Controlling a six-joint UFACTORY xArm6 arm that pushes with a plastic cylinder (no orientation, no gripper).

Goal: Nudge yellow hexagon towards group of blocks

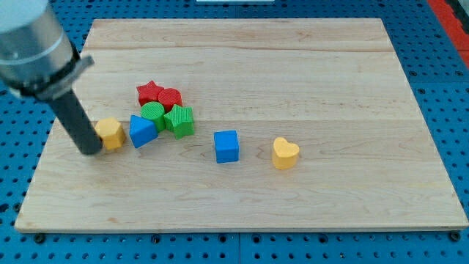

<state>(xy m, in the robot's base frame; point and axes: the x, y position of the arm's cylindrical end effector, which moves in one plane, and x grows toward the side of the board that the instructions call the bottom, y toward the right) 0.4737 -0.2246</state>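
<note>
Pale wooden board (293, 81) (visible grain), matt blocks, ribbed green star (179, 119).

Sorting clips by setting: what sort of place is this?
Probably a robotics lab bench: a wooden board lies on blue perforated panel, with small blocks like the yellow hexagon, which my tip sits beside.

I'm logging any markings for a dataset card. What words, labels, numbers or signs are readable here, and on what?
None: no readable text in this view.
The wooden board, the yellow hexagon, the blue cube, the yellow heart and the dark rod ending in my tip all show plain, unmarked surfaces.
</note>
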